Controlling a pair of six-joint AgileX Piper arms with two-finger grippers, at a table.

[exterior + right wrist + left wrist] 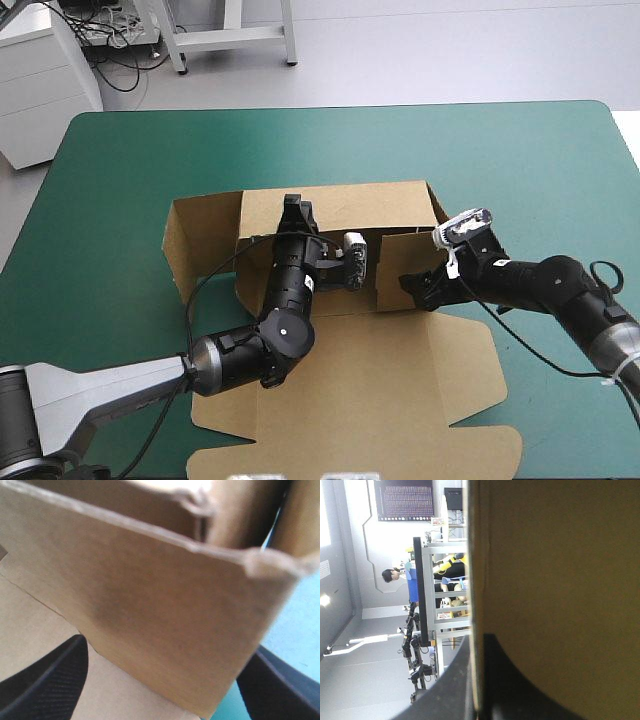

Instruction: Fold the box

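Teal-green table (520,160) fills most of what I see. The box (200,235) sits at its middle, with walls raised toward 12 o'clock and the lid (400,390) flat toward 6. From 7 o'clock the left gripper (296,208) reaches in and, going by its wrist view, is pinched tight on the edge of the back wall (380,205). From 4 o'clock the right gripper (415,285) has its fingers (55,680) wide apart, one on either side of the short side wall (405,262), gripping nothing. The step looks like squaring that corner. I'd hold the back wall upright and press the side wall in slowly, so the crease doesn't buckle.
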